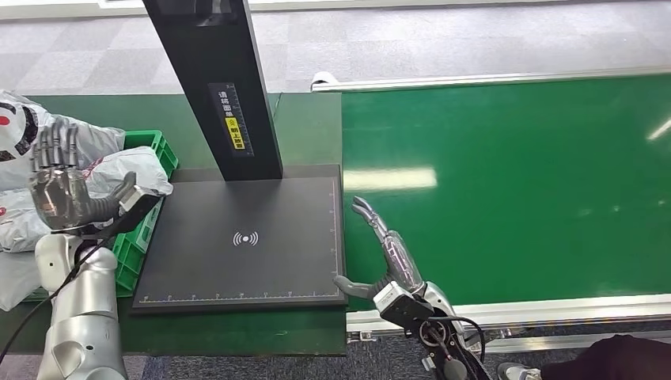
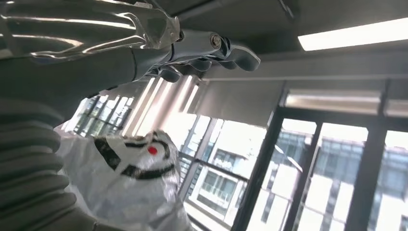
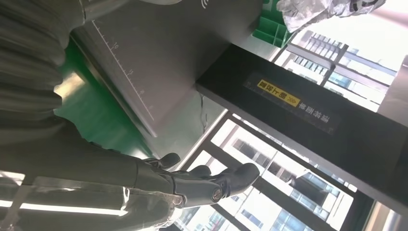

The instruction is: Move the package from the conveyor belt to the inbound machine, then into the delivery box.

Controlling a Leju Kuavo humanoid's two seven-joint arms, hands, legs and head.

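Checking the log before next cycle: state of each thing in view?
left hand: open, raised above the packages, holds nothing
right hand: open, over the belt edge
conveyor belt: bare
scan plate: nothing on it
green box: holds white packages

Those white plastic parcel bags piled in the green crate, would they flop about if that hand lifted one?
Probably. The white bags look crumpled and thin, so likely floppy and light. Their glossy film may be slippery. The left hand holds nothing.

Grey tiled floor (image 1: 475,36), large windows (image 2: 337,192)
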